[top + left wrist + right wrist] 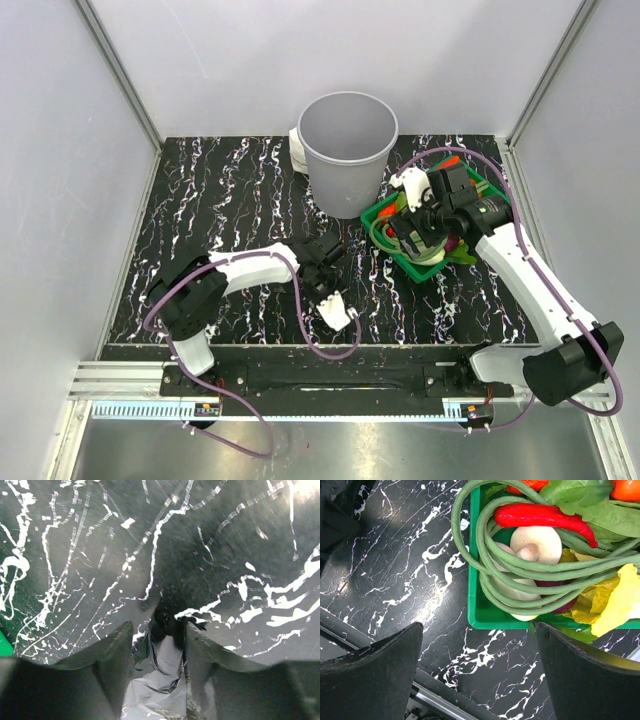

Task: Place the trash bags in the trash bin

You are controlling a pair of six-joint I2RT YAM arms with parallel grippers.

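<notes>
The trash bags (162, 680) sit between the parted fingers (112, 650) of the left gripper (159, 630), low over the bench (220, 200) in front of the trash bin (345, 185). Whether it grasps them we cannot tell. The right gripper (477, 630), beside the bin, is released.

Open-topped bin (345, 190); veg basket (375, 212) just beside, R side.

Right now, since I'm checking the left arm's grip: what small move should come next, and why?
Probably close the left gripper on the trash bag: its crinkled film lies between the parted jaws down at the table, while the trash bin stands apart with no bag visible inside.
</notes>
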